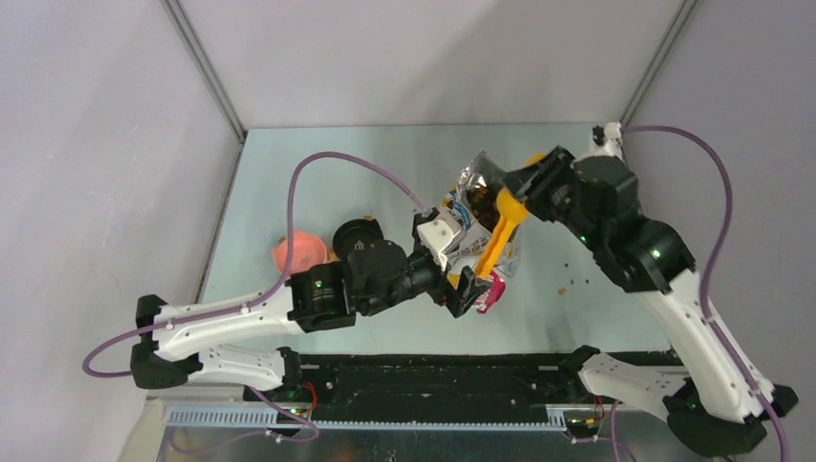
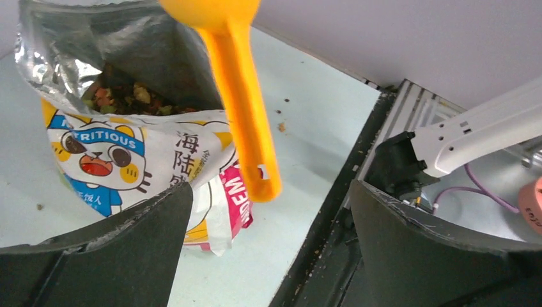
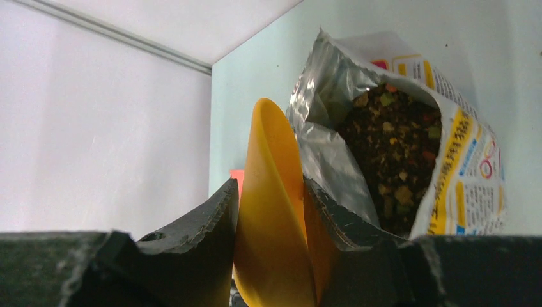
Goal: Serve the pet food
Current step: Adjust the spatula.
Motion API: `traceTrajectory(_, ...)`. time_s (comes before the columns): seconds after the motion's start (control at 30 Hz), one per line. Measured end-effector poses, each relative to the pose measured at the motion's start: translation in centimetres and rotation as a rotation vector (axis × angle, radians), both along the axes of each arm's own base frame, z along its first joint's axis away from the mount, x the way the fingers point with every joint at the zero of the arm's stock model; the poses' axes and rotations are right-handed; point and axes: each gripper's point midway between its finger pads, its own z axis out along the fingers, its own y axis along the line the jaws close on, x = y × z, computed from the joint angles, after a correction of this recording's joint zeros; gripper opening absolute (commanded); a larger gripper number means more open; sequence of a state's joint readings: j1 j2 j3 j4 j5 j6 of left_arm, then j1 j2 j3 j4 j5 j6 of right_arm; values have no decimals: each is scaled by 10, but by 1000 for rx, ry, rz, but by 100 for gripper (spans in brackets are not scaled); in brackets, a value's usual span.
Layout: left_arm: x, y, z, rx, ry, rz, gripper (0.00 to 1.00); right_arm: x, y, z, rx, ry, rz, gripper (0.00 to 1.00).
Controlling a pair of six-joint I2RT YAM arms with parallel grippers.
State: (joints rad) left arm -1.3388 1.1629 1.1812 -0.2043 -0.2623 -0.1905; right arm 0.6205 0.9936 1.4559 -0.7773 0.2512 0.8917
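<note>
The pet food [image 3: 393, 160] fills an open cat-printed bag [image 1: 464, 234] standing mid-table; it also shows in the left wrist view [image 2: 128, 99]. My right gripper [image 1: 522, 188] is shut on the bowl end of a yellow scoop [image 3: 271, 160], held just above and beside the bag's mouth. The scoop's handle [image 2: 243, 115] hangs down in front of the bag. My left gripper [image 1: 462, 289] is open wide near the end of the scoop's handle, with nothing between the jaws.
A pink-orange bowl [image 1: 296, 252] sits left of the bag, partly hidden behind my left arm. A few spilled pellets [image 1: 575, 283] lie on the table right of the bag. The table's black front rail [image 1: 433, 371] runs along the near edge.
</note>
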Motion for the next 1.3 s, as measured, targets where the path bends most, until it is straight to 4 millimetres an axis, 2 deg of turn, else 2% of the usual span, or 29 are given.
traceTrajectory(0.1,8,1,-4,15,-10,41,99,20,9,-6,-17,8,-23,0)
traceTrajectory(0.23,26,-5,-25,80,-24,116,99,36,16,-18,-22,43,-43,0)
traceTrajectory(0.37,50,-9,-48,145,-17,173,91,42,14,-14,19,43,-63,0)
traceTrajectory(0.43,67,-5,-56,164,-7,210,80,43,12,-10,48,33,-70,0)
traceTrajectory(0.57,88,4,-61,169,12,254,56,42,7,-10,89,28,-88,0)
traceTrajectory(0.63,90,3,-60,159,17,253,39,43,6,-9,103,27,-92,0)
traceTrajectory(0.73,88,1,-59,152,18,233,22,43,8,-8,122,26,-82,0)
traceTrajectory(0.77,85,-1,-59,154,15,212,12,44,9,-7,130,25,-77,0)
traceTrajectory(0.83,82,-3,-60,155,18,196,1,44,12,-8,141,25,-66,2)
traceTrajectory(1.0,82,-3,-60,157,22,191,0,45,12,-10,150,29,-58,21)
traceTrajectory(1.3,83,-4,-61,160,78,200,0,39,10,-15,114,27,-14,75)
